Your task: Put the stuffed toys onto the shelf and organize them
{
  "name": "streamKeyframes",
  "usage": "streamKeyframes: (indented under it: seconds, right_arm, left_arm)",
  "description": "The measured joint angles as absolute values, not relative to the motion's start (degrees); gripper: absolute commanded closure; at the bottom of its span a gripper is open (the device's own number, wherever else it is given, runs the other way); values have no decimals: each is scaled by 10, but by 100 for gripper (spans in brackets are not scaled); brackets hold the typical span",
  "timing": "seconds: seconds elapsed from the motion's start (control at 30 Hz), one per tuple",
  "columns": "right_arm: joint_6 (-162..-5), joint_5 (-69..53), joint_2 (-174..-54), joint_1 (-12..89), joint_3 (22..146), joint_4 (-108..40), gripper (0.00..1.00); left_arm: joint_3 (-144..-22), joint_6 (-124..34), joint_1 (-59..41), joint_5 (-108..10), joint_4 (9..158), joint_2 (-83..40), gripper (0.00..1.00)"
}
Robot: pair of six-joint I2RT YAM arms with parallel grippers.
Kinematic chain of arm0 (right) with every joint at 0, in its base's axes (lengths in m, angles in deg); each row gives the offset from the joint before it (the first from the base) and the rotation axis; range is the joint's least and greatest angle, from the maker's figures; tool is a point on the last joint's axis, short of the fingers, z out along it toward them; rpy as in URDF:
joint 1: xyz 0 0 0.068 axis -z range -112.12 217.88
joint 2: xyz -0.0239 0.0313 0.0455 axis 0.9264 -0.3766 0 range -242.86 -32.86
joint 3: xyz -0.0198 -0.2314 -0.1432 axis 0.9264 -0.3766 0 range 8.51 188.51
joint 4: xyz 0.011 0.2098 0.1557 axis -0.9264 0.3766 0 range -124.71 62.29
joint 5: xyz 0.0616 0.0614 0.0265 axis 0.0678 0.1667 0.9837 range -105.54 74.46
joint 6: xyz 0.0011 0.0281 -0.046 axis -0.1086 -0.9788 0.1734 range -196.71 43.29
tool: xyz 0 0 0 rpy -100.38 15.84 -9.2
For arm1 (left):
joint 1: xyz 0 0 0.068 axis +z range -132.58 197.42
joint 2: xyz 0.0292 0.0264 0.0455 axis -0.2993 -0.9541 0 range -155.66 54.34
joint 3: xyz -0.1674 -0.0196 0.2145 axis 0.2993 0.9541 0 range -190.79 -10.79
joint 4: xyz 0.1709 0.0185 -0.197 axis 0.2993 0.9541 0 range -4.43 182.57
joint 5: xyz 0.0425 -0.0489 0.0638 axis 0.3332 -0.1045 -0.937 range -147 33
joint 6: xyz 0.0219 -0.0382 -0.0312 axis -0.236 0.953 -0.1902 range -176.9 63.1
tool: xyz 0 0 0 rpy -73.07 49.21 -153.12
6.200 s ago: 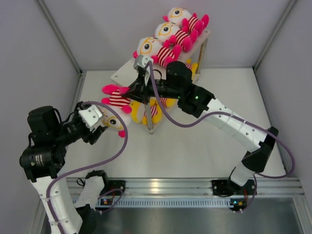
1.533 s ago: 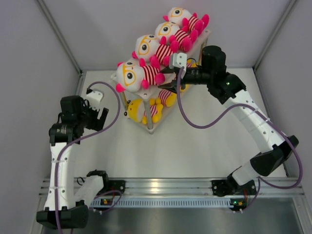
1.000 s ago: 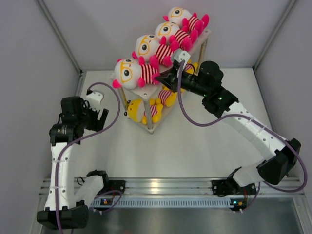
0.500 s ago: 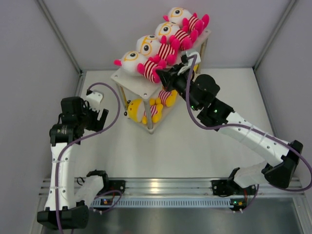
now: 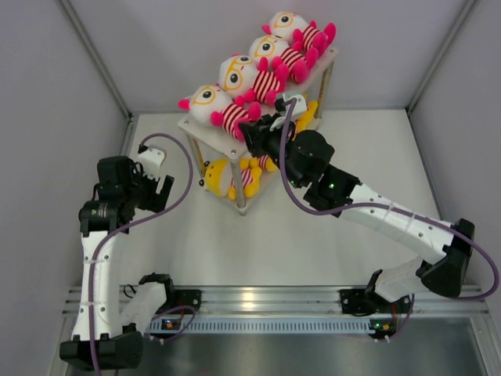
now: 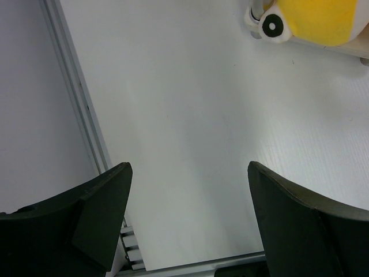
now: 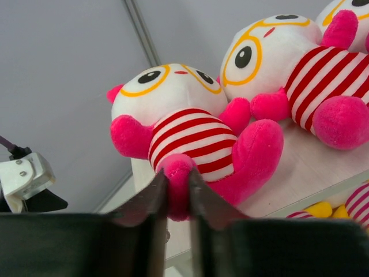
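Pink-limbed toy — one leg half hidden between the right jaws.

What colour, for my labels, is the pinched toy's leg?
Pink leg, clearest in right wrist view.

A flat white tabletop is closed in by plain pale grey walls at the left, back and right. Thin silver metal strips run up the two far corners. A ribbed silver aluminium rail lies across the table's near edge, with a dark grey metal plate just beside it.
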State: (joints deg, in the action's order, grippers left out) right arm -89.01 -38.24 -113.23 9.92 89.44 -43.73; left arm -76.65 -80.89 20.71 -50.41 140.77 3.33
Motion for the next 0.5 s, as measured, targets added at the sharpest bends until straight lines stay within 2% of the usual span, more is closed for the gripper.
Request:
streamKeyframes:
  seconds: [0.1, 0.17, 0.2, 0.27, 0.3, 0.4, 0.5]
  right_arm:
    - [-896, -382, -1131, 98, 894, -437, 43]
    - [-899, -379, -1128, 98, 894, -436, 34]
    - [-899, -378, -1127, 98, 894, -436, 26]
    - [-899, -371, -1122, 98, 894, -433, 19]
    - [-898, -366, -1117, 98, 894, -430, 11]
    - [-882, -352, -1097, 98, 896, -412, 1]
    - [-856, -348, -1080, 99, 921, -369, 1]
  left_arm:
    - [-767, -809, 207, -504, 1408, 34, 12]
    - [-767, -809, 207, -504, 1408, 34, 12]
    - [-767, -809, 207, -504, 1408, 34, 12]
    - [-766, -809, 207, -504, 1408, 34, 12]
    - [-766, -809, 207, -504, 1408, 34, 12]
    - [-763, -809, 207, -504, 1408, 37, 12]
    - [-762, -809, 207, -506, 1408, 37, 12]
